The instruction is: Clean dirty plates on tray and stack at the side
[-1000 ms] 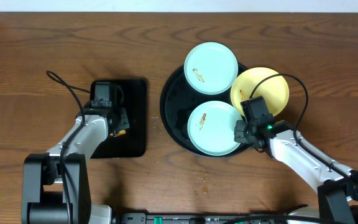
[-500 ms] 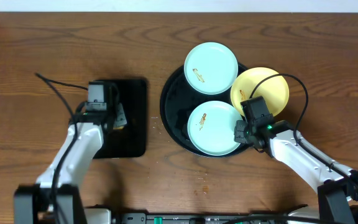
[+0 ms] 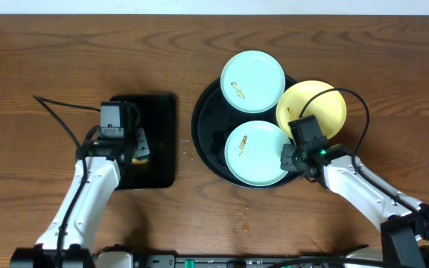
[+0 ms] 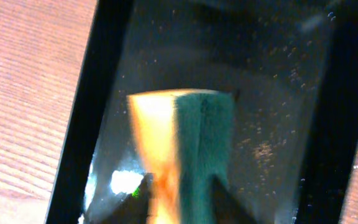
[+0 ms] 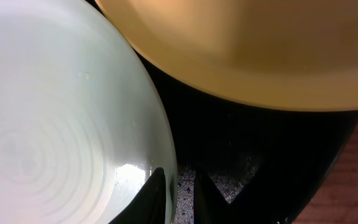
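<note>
1. Right claw [image 5: 180, 179] was clamped on the rim of the near aqua plate [image 3: 255, 152], one finger over it and one outside.
2. That plate sat on the round black tray [image 3: 205, 130]. The far aqua plate [image 3: 252, 81] and yellow plate [image 3: 320, 104] overhung its rim.
3. Left claw [image 4: 182, 185] straddled a yellow-green sponge [image 4: 185, 134] above the rectangular tray [image 4: 272, 112]. Could not tell whether it was gripping.

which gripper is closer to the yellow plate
Right. The right gripper pinches the rim of the front blue plate on the round tray, just beside the yellow plate. The left gripper is far across the table, with the sponge between its fingers, above the rectangular black tray.
</note>
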### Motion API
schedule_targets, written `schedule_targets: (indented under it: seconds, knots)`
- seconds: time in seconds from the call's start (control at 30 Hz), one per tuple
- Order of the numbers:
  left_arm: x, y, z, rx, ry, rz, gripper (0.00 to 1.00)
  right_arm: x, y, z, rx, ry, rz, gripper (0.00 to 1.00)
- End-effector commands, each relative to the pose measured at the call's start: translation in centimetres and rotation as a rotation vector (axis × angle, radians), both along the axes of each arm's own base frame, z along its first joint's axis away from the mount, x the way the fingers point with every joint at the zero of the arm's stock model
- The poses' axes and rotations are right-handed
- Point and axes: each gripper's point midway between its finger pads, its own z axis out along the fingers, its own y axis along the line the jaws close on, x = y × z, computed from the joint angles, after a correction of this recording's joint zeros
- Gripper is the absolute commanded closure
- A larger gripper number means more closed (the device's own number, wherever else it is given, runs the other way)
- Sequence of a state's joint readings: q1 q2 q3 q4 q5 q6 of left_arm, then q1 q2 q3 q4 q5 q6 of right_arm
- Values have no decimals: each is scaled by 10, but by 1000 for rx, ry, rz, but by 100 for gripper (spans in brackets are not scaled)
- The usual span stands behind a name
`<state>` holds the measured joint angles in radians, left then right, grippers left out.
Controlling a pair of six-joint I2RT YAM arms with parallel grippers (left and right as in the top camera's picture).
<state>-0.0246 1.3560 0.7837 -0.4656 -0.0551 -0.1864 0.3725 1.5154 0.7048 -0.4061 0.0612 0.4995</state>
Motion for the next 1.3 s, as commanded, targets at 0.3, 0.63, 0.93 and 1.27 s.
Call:
schedule_targets:
  seconds: [0.3, 0.63, 0.93, 1.27]
  knots:
    - [-2, -7, -10, -36, 32, -11, 34, -3, -2, -4, -22, 5, 9, 85]
    - [-8, 4, -20, 21, 67, 19, 33, -2, -2, -3, -22, 4, 9, 85]
    - [-11, 12, -37, 63, 123, 35, 30, -2, -2, -4, -22, 4, 9, 85]
    - [-13, 11, -57, 60, 181, 30, 29, -3, -2, -4, -22, 5, 9, 85]
